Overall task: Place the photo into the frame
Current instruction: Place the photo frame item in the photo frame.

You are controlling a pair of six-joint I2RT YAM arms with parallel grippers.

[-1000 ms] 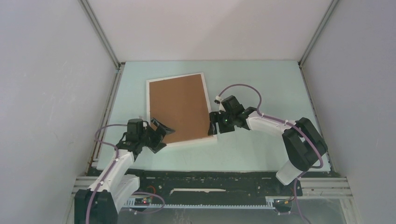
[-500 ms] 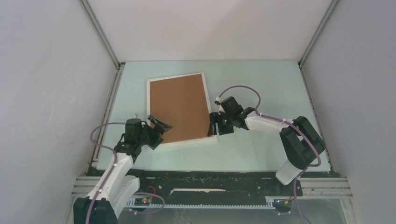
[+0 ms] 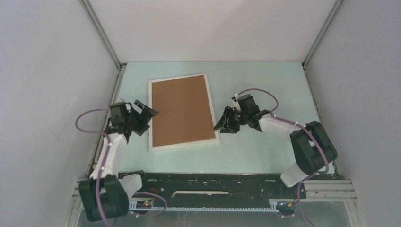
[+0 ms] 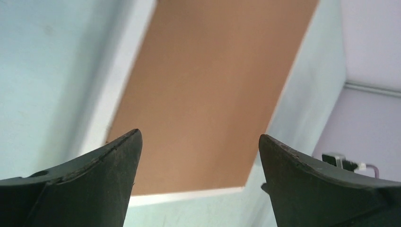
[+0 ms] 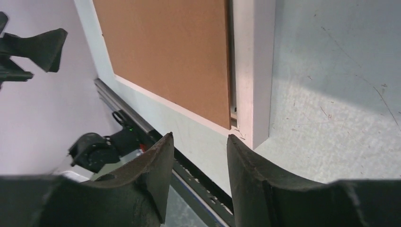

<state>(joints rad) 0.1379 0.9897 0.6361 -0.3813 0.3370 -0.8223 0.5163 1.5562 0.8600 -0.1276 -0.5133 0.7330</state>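
The left arm bends out at 9 o'clock of the thin white rectangular frame (image 3: pixel 183 144). Its left gripper (image 4: pixel 198 138) is spread wide and empty. The right arm reaches in from 4 o'clock, and the right gripper (image 5: pixel 199 137) is partly open beside the frame's near corner, holding nothing. The frame lies flat on the pale green table (image 3: pixel 265 85). A plain brown backing board (image 3: pixel 181 111) fills it and hides whatever is beneath.

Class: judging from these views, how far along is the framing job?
Done: the brown backing board sits inside the white frame, lying face down. In hand: nothing; left gripper and right gripper hang beside it, empty. Left: the photo is hidden, so whether it lies under the board cannot be told.
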